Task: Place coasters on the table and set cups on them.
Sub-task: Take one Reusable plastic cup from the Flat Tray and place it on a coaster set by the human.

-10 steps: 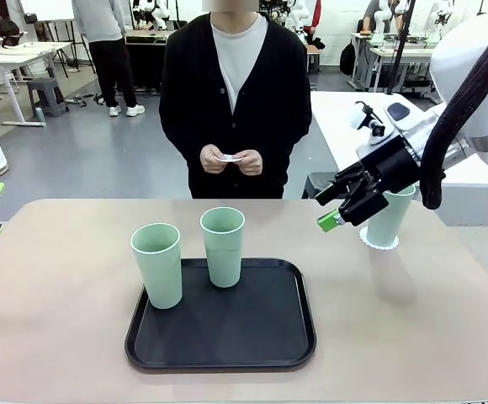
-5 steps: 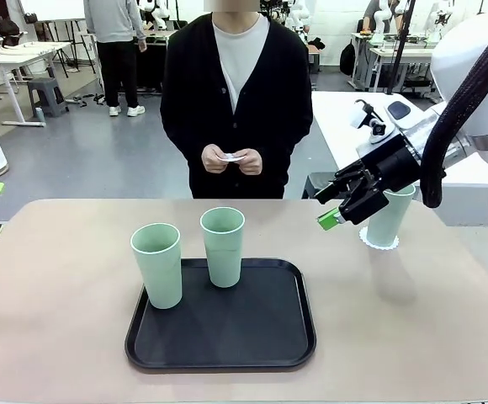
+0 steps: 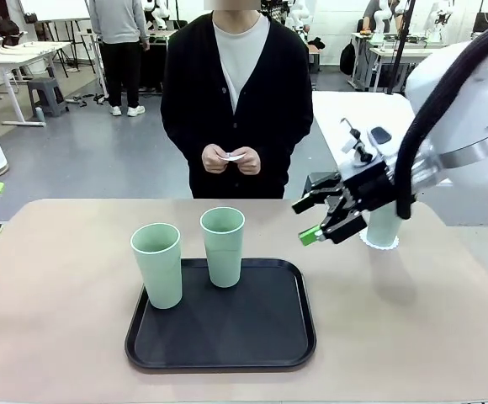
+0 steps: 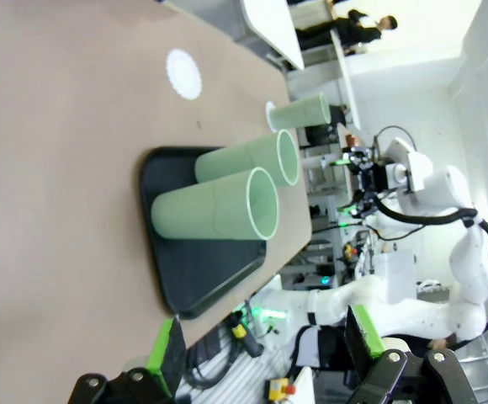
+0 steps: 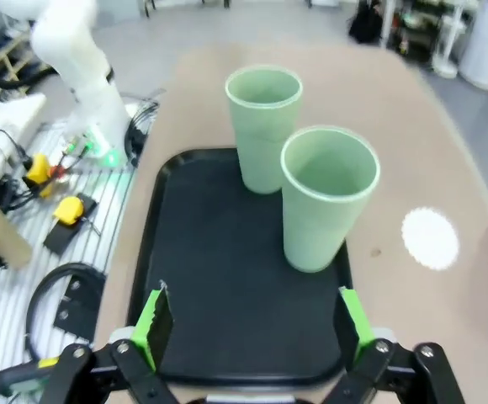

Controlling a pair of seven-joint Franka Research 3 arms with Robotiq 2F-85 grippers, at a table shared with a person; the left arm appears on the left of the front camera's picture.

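The right gripper [image 3: 307, 220], jaws wide and empty, has swung left, away from the cup [image 3: 385, 224] standing on its coaster [image 3: 380, 245], toward the two cups [image 3: 223, 247] on the black tray [image 3: 227, 341]. A bare coaster [image 5: 430, 238] waits on the table [image 3: 59, 278], seemingly beyond the tray. The left gripper [image 4: 265, 345] gapes empty too.

A smooth grey floor [image 3: 101, 160] under even light carries white tables [image 3: 17, 57], a grey stool [image 3: 49, 94] and, nearer, another white table [image 3: 349, 118]. Left of the fingers [image 5: 153, 324] of the right gripper [image 5: 251, 320], a black cable [image 5: 67, 269] and yellow items [image 5: 74, 209] lie on ribbed flooring [image 5: 8, 353].
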